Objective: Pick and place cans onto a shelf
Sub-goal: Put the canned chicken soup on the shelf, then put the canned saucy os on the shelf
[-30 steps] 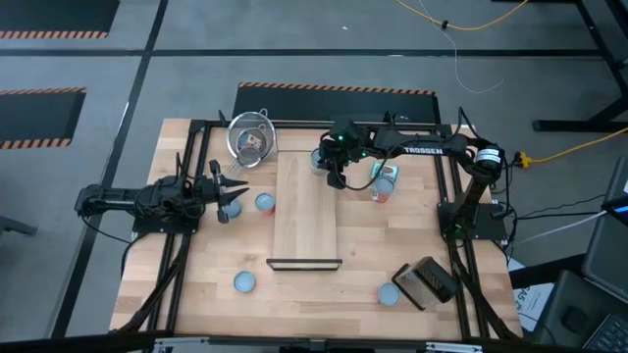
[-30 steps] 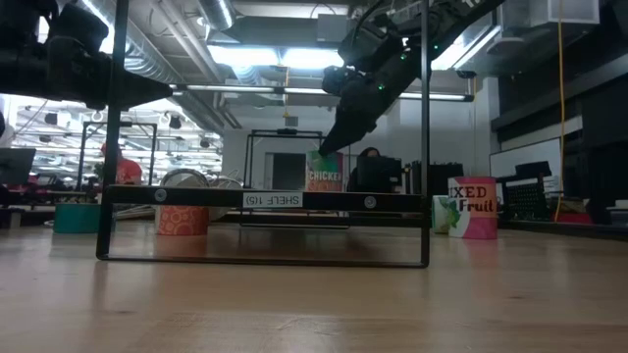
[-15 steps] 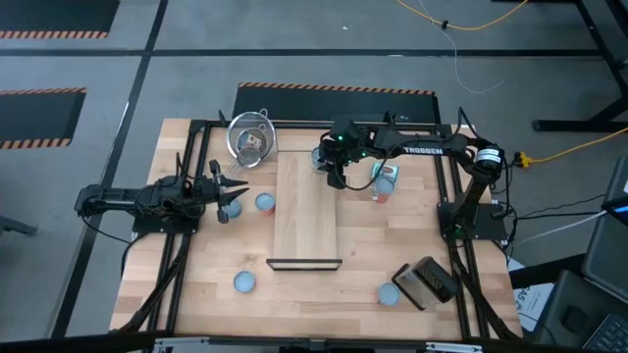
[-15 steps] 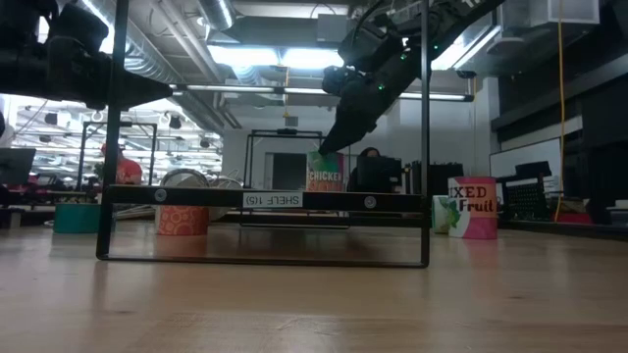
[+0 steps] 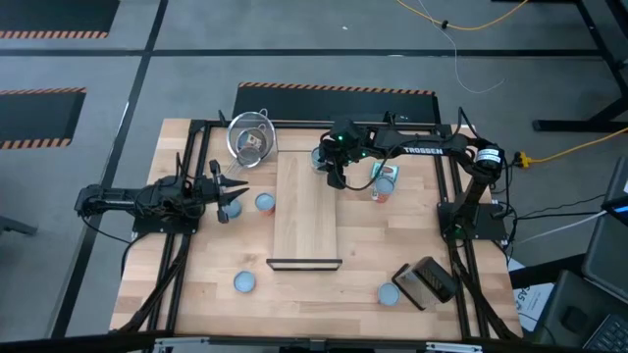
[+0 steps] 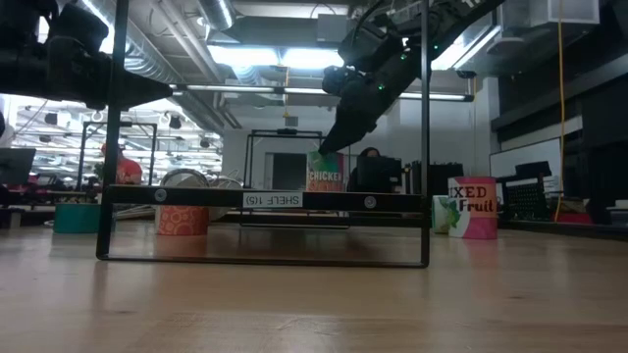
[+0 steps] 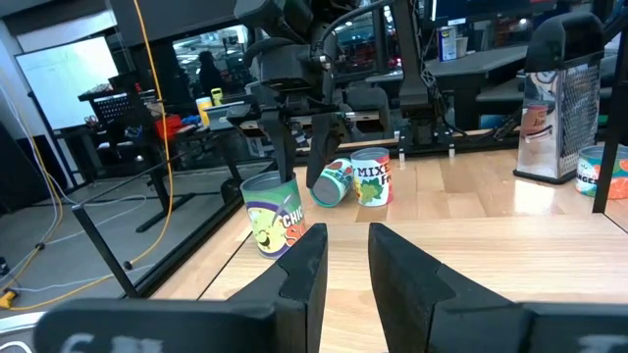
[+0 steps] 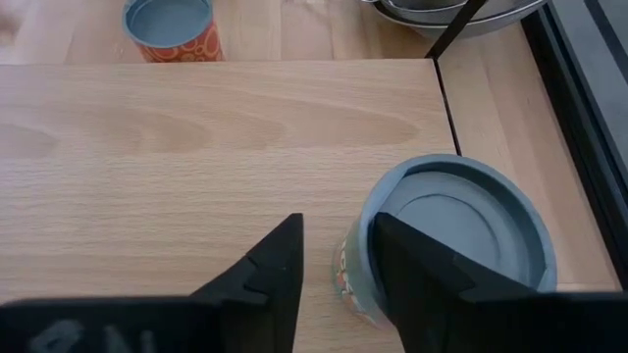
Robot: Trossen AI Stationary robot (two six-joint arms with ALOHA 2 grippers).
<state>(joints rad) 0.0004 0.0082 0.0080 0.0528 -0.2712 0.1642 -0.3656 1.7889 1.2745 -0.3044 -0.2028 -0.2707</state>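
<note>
Standing upright, a blue-topped can [image 8: 456,230] sits beside the open, empty right tool [image 8: 339,260].

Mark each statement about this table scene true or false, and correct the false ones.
1. The strainer stands on the shelf. False: the strainer sits on the tabletop, off a far corner of the shelf.
2. The left pincer holds nothing. True: the left pincer is open, with only bare wood showing between its fingers.
3. The shelf's black bar is at the end away from the strainer. True: the black bar closes the opposite end.
4. The right pincer hovers over the dark box. False: the right pincer is at the shelf's far end, next to a blue-topped can.
</note>
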